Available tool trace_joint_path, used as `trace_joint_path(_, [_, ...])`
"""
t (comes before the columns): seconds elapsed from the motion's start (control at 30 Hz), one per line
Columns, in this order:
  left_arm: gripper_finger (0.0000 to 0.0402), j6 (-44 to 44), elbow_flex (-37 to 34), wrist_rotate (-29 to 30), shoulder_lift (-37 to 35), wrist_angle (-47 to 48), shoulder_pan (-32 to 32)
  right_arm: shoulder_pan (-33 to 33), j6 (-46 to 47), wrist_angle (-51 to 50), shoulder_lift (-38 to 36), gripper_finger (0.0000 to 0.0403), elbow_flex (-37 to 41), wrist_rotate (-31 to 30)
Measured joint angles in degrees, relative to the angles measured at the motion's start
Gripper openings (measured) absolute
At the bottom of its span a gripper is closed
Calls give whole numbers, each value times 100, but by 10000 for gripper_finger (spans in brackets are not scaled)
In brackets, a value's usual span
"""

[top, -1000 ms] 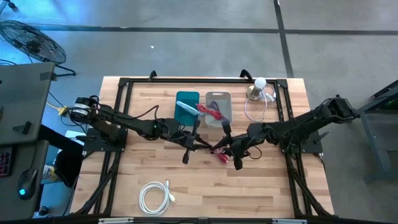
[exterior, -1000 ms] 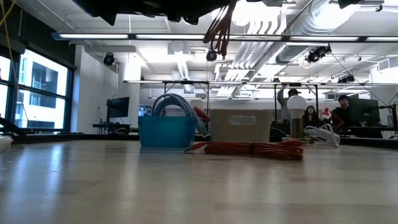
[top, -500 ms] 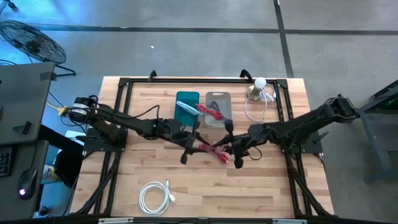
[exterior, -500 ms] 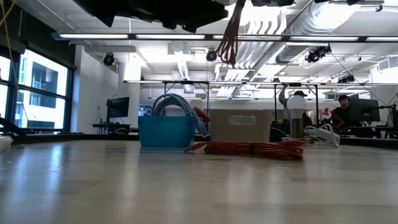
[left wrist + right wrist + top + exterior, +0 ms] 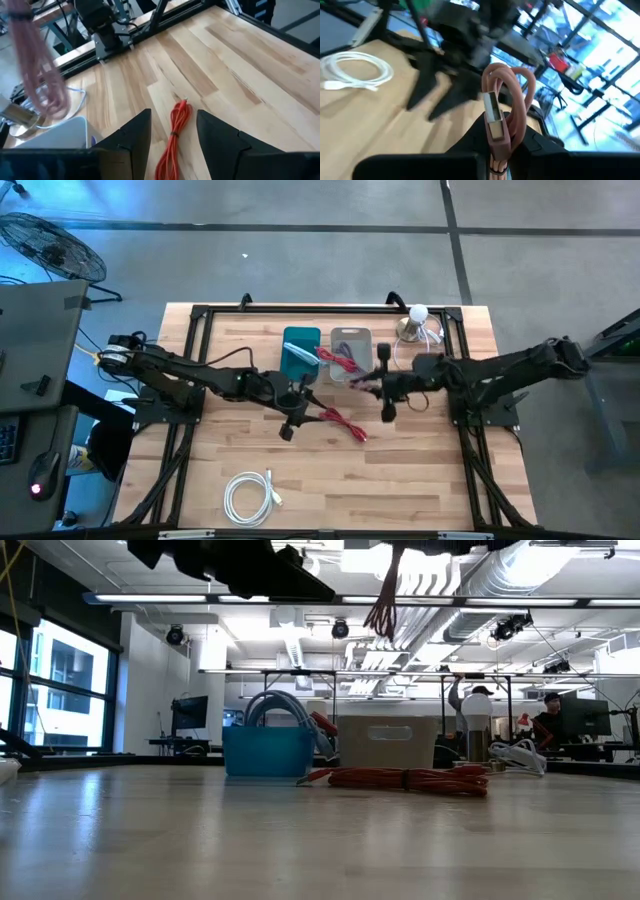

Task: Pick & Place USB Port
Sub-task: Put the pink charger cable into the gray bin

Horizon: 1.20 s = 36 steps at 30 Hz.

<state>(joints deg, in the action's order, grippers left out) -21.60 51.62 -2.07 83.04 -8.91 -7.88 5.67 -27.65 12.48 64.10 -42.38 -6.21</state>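
Note:
My right gripper [image 5: 379, 385] is shut on a coiled pink USB cable [image 5: 507, 95], above the table just right of the grey bin [image 5: 351, 353]. In the low view the coil [image 5: 385, 598] hangs well above the table. My left gripper [image 5: 291, 423] stands open near the table's middle, above and left of a red bundled cable [image 5: 340, 421] that lies flat on the wood. The left wrist view shows that red cable [image 5: 172, 132] beyond the open fingers, apart from them. My right gripper pinches the pink cable's bundled coil between its two fingers, just below the USB plug [image 5: 494, 114]. The plug and the loops [image 5: 516, 82] stick out past the fingertips. The coil is lifted clear of the table and hangs slack.
A teal bin [image 5: 300, 350] with a pale cable stands beside the grey bin, which holds a red cable. A white coiled cable [image 5: 248, 494] lies near the front edge. A small lamp [image 5: 414, 322] with white cord stands at the far right. People show in the room behind.
My left gripper has opened and drawn back toward the table's left edge. My right gripper has carried the coil up and toward the far right, next to the grey bin. The red cable on the table has stayed put.

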Motion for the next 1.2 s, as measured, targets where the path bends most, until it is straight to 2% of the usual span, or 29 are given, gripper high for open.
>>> trace_joint_path(0.4, [154, -64, 0, 13, -1, 230, -2, -2155, 685, -67, 0, 25, 1, 1791])
trace_joint_path(0.67, [154, -64, 0, 31, 0, 223, -2, -3121, 1010, -68, 155, 25, 1, 2613])
trace_joint_path(0.97, [154, -22, 0, 142, 3, 224, -2, -3430, 1156, 191, 938, 25, 4, 2914])
trace_joint_path(1.2, [154, 43, 0, 136, 3, 250, -2, -3737, 1276, 241, 1325, 25, 4, 2919])
